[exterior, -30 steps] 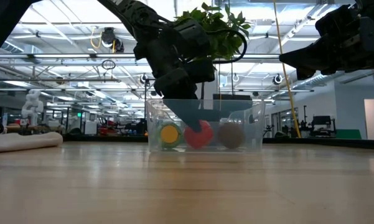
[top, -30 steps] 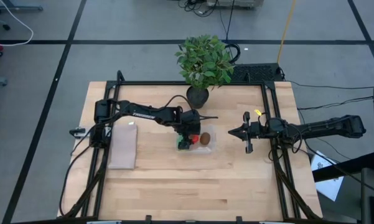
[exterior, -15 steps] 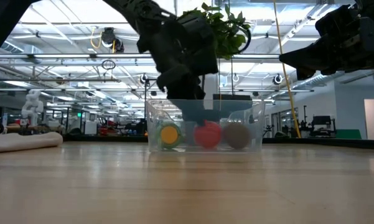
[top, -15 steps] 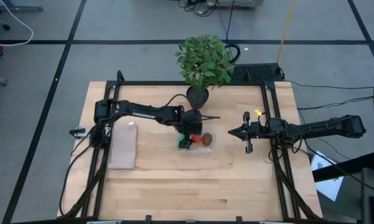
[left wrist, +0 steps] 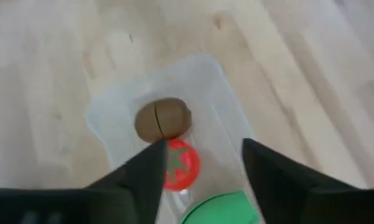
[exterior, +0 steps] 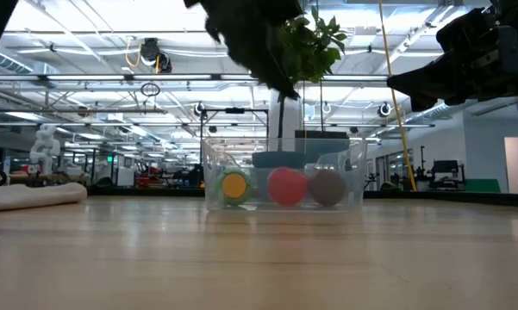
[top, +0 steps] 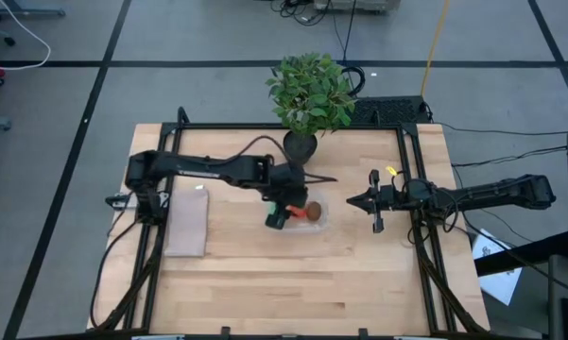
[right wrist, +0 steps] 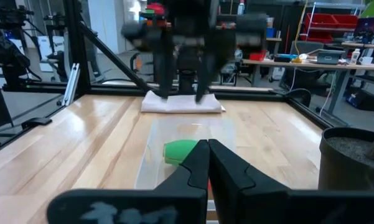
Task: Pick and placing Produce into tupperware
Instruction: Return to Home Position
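1. Produce is sitting complete inside the small clear rectangular plastic tupperware (exterior: pixel 352 169), near the middle of the pale wooden worktop (top: pixel 265 283). The bright green oblong piece (exterior: pixel 234 186), the small round red tomato-like piece (exterior: pixel 286 187) and the brown fuzzy kiwi-like oval (exterior: pixel 327 188) are lying side by side in one row. The tomato is lying in the middle, and together they are filling the container's width.
2. Left claw (left wrist: pixel 204 155) is hovering above the tupperware with its fingers spread wide, gripping nothing. The tomato is showing through the gap, resting on the container floor and not held. Judgement: the spread fingers are giving clearance for a lift away without catching a piece or a wall.
3. Right claw (right wrist: pixel 206 155) is hanging over the right side of the worktop, well apart from the tupperware and pointing towards it. Its fingers are pressing together on nothing. Judgement: it is waiting there to keep out of the left arm's way.
4. Off-task items are standing clear of the container: a leafy green potted plant (top: pixel 310 94) near the far edge, and a flat pale grey-white rectangular slab (top: pixel 186 222) on the left side.
5. Judgement: the placing is looking finished, and only the left arm's withdrawal is outstanding. The main risk is clipping the light container and shifting it.
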